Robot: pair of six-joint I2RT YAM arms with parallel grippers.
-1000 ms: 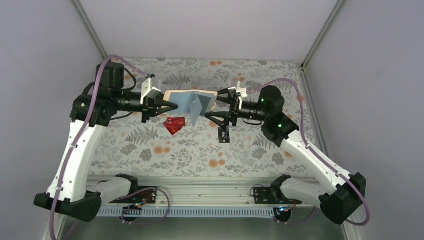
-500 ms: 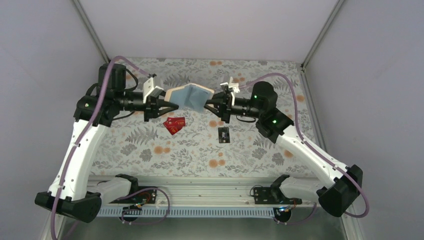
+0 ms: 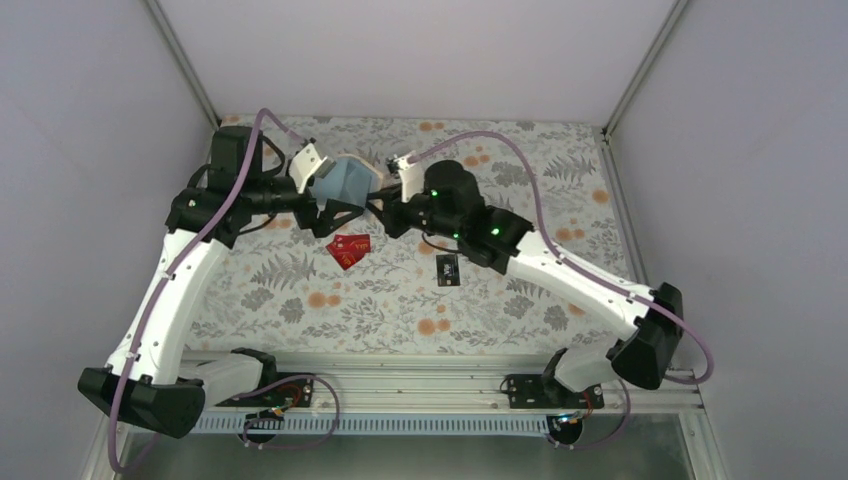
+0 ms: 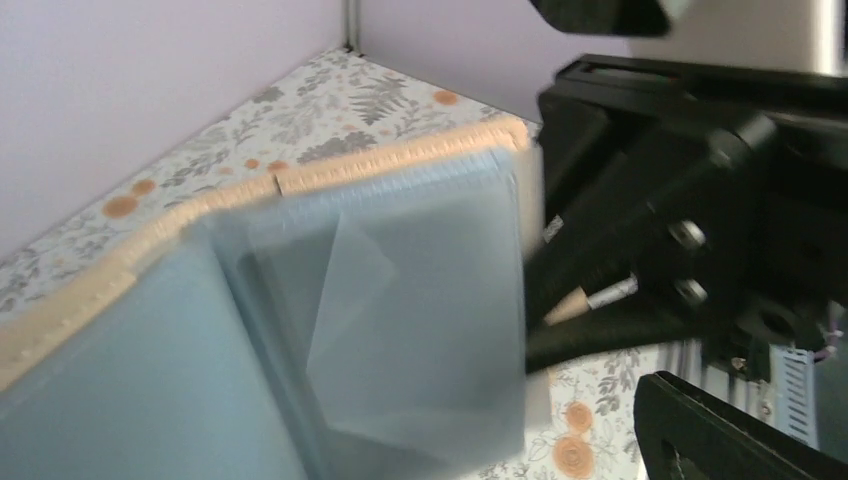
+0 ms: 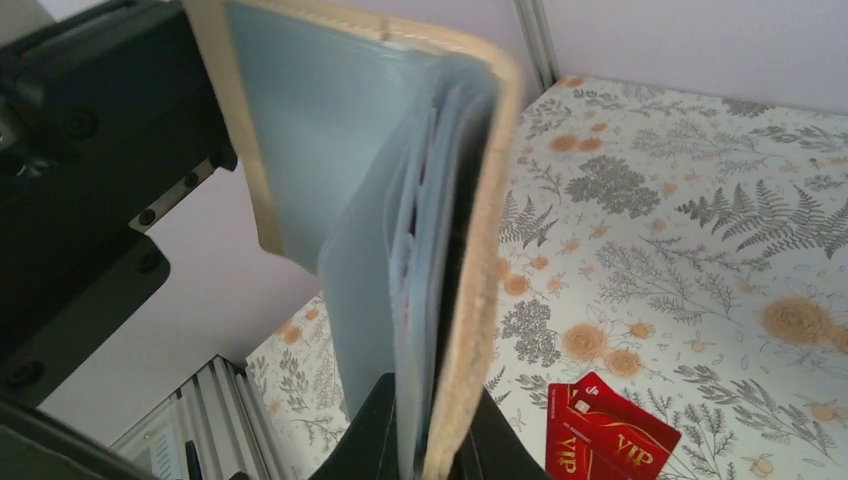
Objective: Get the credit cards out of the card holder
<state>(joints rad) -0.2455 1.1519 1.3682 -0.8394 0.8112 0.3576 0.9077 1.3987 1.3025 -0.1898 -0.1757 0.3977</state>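
Observation:
The card holder (image 3: 345, 182), tan outside and pale blue-grey inside, hangs half unfolded in the air between both arms. My right gripper (image 3: 377, 205) is shut on one panel's lower edge (image 5: 432, 440), with a black finger on each side of it. My left gripper (image 3: 336, 198) stands open around the other panel, and one finger (image 4: 720, 430) shows well apart from the holder (image 4: 380, 320). Two red credit cards (image 3: 348, 248) lie overlapped on the table below, also in the right wrist view (image 5: 605, 432). A black card (image 3: 448, 268) lies to their right.
The floral tablecloth (image 3: 300, 300) covers the table, boxed in by grey walls at left, back and right. A metal rail (image 3: 400, 385) with both arm bases runs along the near edge. The two wrists sit very close together at the back centre-left.
The right gripper has shut on the card holder and carried it leftward. The left gripper, which was shut on the holder, has opened. The right arm has shifted left and back.

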